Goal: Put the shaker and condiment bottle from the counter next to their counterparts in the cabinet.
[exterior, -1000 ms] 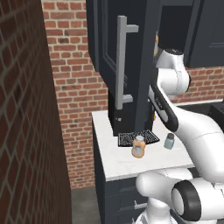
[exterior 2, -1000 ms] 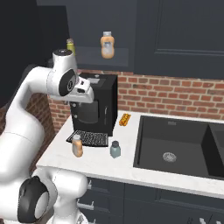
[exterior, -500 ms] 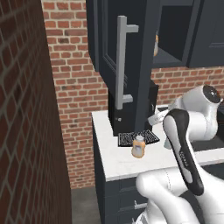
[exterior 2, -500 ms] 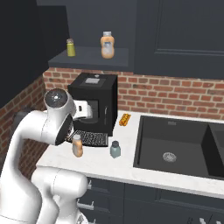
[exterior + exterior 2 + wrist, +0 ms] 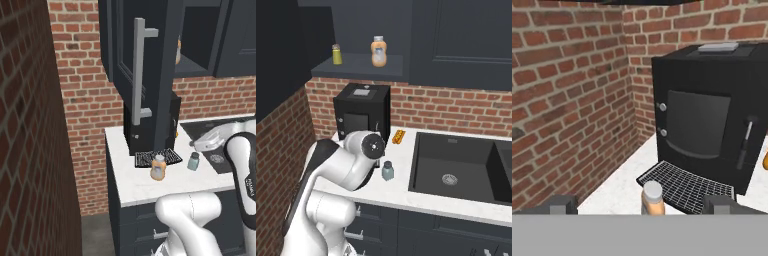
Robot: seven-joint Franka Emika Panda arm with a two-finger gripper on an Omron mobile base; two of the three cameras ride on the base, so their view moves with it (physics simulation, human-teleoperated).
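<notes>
1. Gripper [image 5: 641, 205]: you are seeing its fingers [image 5: 560, 204] standing wide apart at the bottom of the hand view, gripping nothing.

2. Bottle [image 5: 652, 198]: it is standing upright on the counter [image 5: 617, 192] between the two fingertips, a little beyond them and touching neither. Its cream cap is facing you; it is sitting just at the front edge of the black drip grille [image 5: 687, 186].

3. Shaker [image 5: 388, 171]: in the right base view it is standing upright on the counter beside the sink [image 5: 456, 162]; in the left base view it is sitting just right of the bottle, apart from it.

4. Coffee machine [image 5: 712, 110]: it is standing straight ahead of the fingers, against the brick wall [image 5: 567, 90].

5. Cabinet [image 5: 358, 64]: its shelf is holding a second orange bottle [image 5: 379, 52] and a small yellow jar [image 5: 336, 54], well above the fingers. Its door [image 5: 150, 75] is hanging open.
</notes>
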